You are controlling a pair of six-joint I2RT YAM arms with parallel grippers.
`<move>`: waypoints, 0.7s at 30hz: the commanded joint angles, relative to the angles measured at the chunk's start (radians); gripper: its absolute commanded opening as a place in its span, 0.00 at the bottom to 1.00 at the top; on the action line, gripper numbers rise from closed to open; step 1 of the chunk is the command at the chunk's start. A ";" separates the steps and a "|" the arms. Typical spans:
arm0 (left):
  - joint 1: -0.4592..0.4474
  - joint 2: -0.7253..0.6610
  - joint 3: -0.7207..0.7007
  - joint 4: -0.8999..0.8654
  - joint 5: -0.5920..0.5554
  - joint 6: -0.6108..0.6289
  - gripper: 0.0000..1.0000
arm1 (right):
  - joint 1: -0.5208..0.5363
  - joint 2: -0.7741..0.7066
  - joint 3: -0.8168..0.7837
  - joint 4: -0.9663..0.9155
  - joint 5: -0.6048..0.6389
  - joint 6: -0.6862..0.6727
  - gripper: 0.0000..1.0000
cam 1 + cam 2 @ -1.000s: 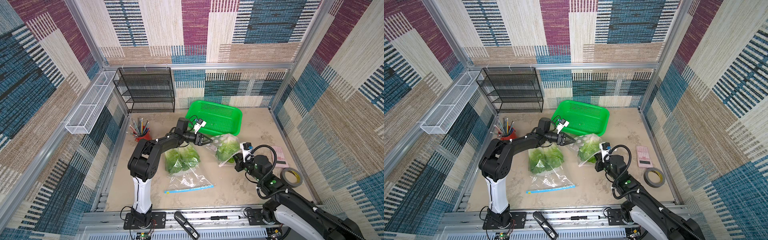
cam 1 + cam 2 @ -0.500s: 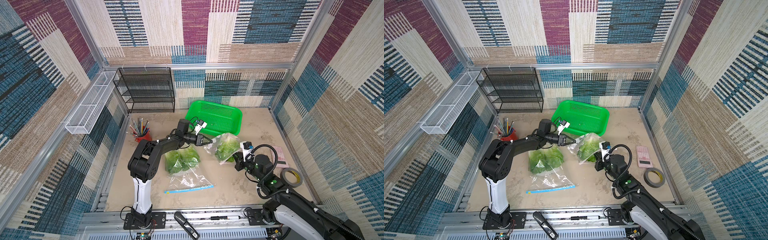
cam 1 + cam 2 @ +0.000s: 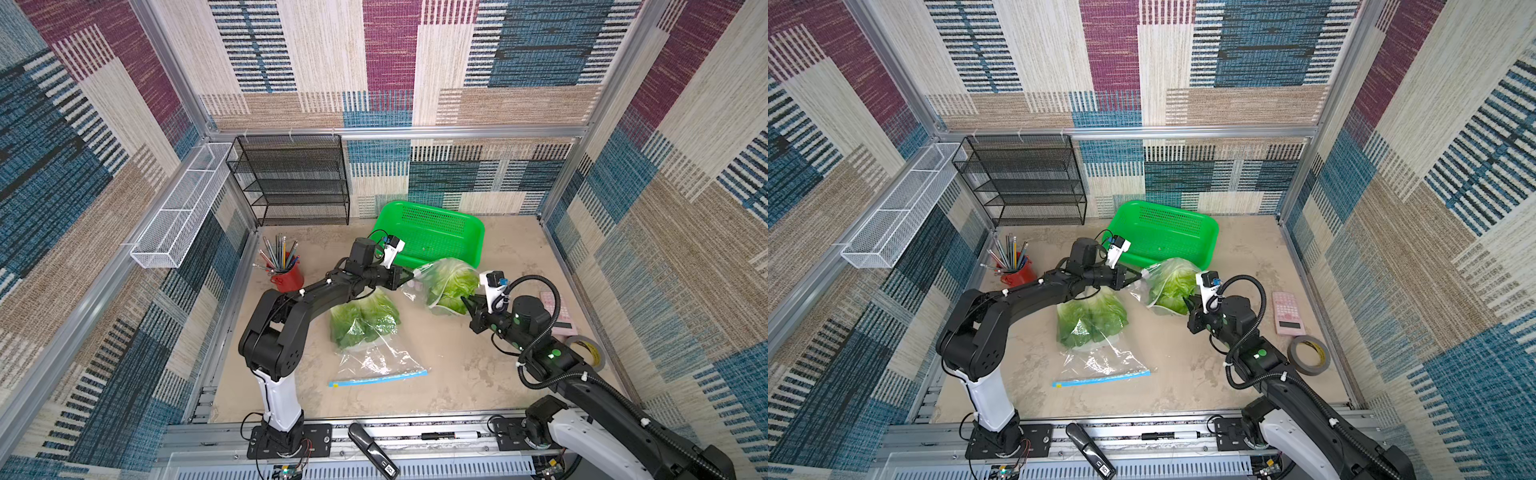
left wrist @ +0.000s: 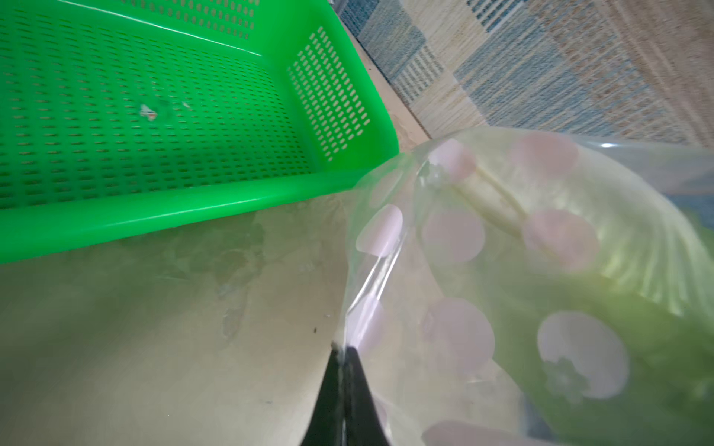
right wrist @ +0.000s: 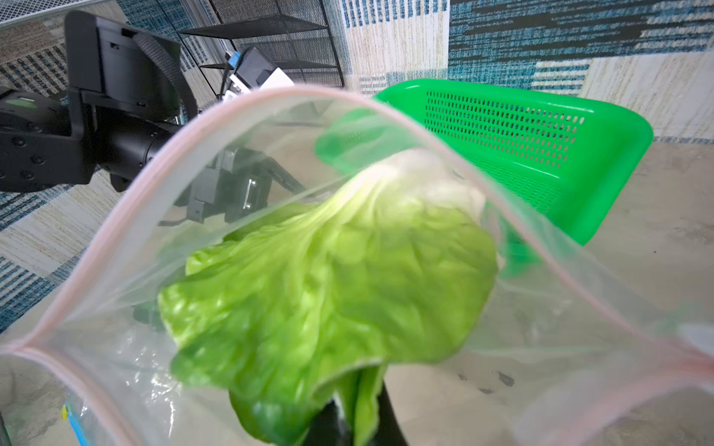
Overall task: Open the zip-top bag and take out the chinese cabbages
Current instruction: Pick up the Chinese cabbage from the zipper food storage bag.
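L claw (image 3: 410,275) pinched closed on corner of dotted clear bag (image 3: 419,287); L arm (image 3: 316,296) stretched low over two cabbages (image 3: 361,322) at a blue-zip bag (image 3: 376,368). Dotted bag's mouth gapes toward R claw (image 3: 468,300), clamped on leaf of third cabbage (image 3: 455,286) inside; R arm (image 3: 552,358) reaches fwd. Tape roll (image 3: 587,353) print unreadable.

A robot lab test cell: aluminium frame (image 3: 399,132), patterned walls (image 3: 390,54), mounting rail (image 3: 415,435).
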 commanded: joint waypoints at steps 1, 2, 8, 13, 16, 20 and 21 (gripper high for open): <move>-0.009 -0.036 -0.031 -0.025 -0.186 0.091 0.00 | -0.001 0.005 0.039 -0.049 0.024 0.053 0.00; -0.011 -0.041 -0.039 -0.025 -0.213 0.099 0.00 | -0.004 0.001 0.052 -0.060 0.036 0.064 0.00; -0.015 -0.063 -0.084 -0.039 -0.394 0.132 0.00 | -0.012 -0.017 0.136 -0.138 0.002 0.112 0.00; -0.049 -0.079 -0.101 -0.034 -0.577 0.189 0.00 | -0.012 -0.044 0.179 -0.191 -0.073 0.184 0.00; -0.054 -0.078 -0.117 -0.010 -0.594 0.191 0.00 | -0.017 -0.093 0.202 -0.191 -0.101 0.226 0.01; -0.054 -0.070 -0.134 0.019 -0.604 0.169 0.00 | -0.019 -0.116 0.291 -0.236 -0.135 0.246 0.01; -0.056 -0.066 -0.132 0.021 -0.613 0.164 0.00 | -0.018 -0.115 0.320 -0.255 -0.147 0.246 0.01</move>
